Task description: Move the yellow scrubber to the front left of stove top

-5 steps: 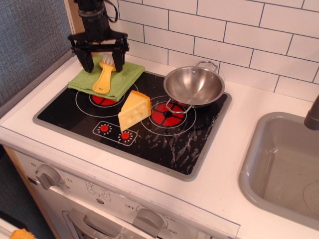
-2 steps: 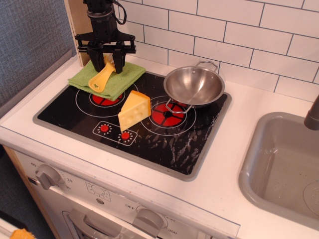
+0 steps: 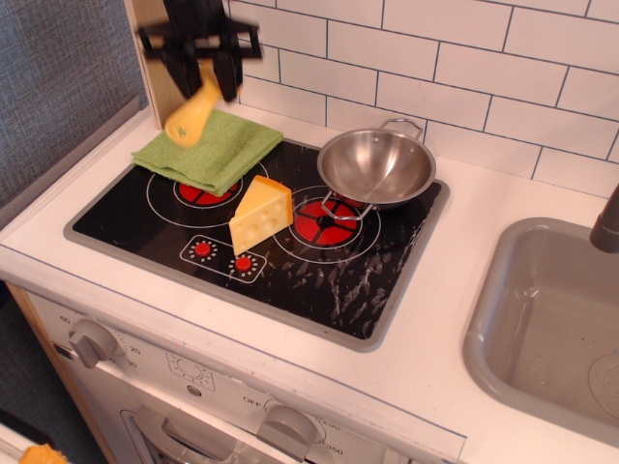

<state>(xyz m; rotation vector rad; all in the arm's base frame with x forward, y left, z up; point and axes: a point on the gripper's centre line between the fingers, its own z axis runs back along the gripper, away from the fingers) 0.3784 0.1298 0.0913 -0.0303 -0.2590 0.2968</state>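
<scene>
Small yellow plastic scrubber (image 3: pixel 191 115) held aloft
Black jaws grip it above the folded green cloth (image 3: pixel 208 150), at 10 o'clock on the glossy black stove top (image 3: pixel 319 275).

The end effector (image 3: pixel 200 60) is black. The scrubber (image 3: pixel 191 118) is yellow. The cloth (image 3: pixel 207 152) is green. The stove top (image 3: pixel 319 280) is glossy black with a grey rim, red burner circles, white ring lines and small red dial marks ringed in white. The cheese wedge (image 3: pixel 261 215) is yellow, paler on its holed face. The pan (image 3: pixel 376 168) is bare silver metal. The worktop (image 3: pixel 464 290) is white. The sink (image 3: pixel 551 329) is grey. The wall tiles (image 3: pixel 464 68) are white with grey grout.
</scene>
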